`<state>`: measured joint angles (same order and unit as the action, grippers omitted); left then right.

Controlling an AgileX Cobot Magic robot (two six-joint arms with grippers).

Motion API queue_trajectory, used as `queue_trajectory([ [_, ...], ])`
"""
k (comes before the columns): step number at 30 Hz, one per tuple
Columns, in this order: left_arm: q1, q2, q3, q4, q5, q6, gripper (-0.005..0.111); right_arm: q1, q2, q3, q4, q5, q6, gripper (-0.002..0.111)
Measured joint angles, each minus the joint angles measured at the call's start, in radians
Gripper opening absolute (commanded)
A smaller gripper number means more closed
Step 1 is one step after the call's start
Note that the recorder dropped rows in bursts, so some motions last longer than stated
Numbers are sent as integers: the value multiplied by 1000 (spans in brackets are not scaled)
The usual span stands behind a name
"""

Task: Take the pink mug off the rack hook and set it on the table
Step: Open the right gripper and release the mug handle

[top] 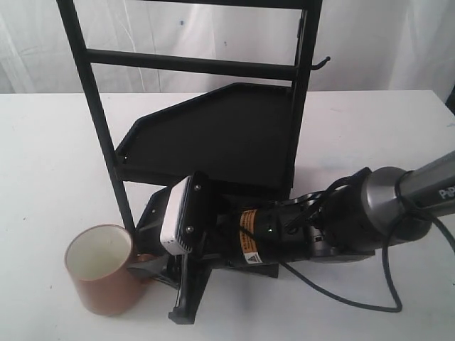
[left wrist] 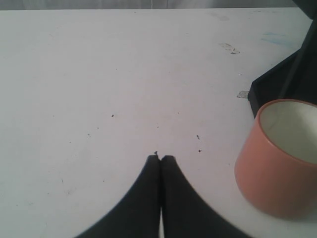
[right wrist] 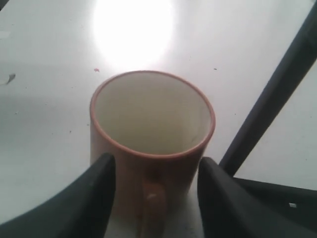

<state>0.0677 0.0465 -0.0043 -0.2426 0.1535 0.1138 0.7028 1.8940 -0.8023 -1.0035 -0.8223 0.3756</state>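
The pink mug (top: 99,273) stands upright on the white table (top: 43,156), mouth up, just left of the rack's foot. My right gripper (top: 147,265) reaches across to it and is open. In the right wrist view its fingers (right wrist: 99,183) stand on either side of the mug's (right wrist: 148,114) loop handle without touching it. The rack hook (top: 323,64) juts bare from the upper right post. My left gripper (left wrist: 161,157) is shut on nothing, well above the table (left wrist: 99,74), with the mug (left wrist: 277,158) off to one side.
The tall black rack (top: 227,135) stands mid-table with its shelf and crossbars behind my right arm. A rack foot (left wrist: 282,84) sits close behind the mug, and a black rack post (right wrist: 277,84) runs beside it. A cable trails from my right arm (top: 387,291).
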Motion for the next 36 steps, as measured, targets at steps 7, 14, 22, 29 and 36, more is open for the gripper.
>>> queue_trajectory([
  [7, 0, 0, 0, 0, 0, 0, 0, 0, -47, 47, -37, 14, 45, 49],
  [14, 0, 0, 0, 0, 0, 0, 0, 0, -141, 113, -50, 33, 70, 49],
  [22, 0, 0, 0, 0, 0, 0, 0, 0, -327, 200, -52, 25, 128, 33],
  [29, 0, 0, 0, 0, 0, 0, 0, 0, -522, 296, -50, -8, 130, 5],
  [36, 0, 0, 0, 0, 0, 0, 0, 0, -590, 306, -52, 73, 236, 3],
])
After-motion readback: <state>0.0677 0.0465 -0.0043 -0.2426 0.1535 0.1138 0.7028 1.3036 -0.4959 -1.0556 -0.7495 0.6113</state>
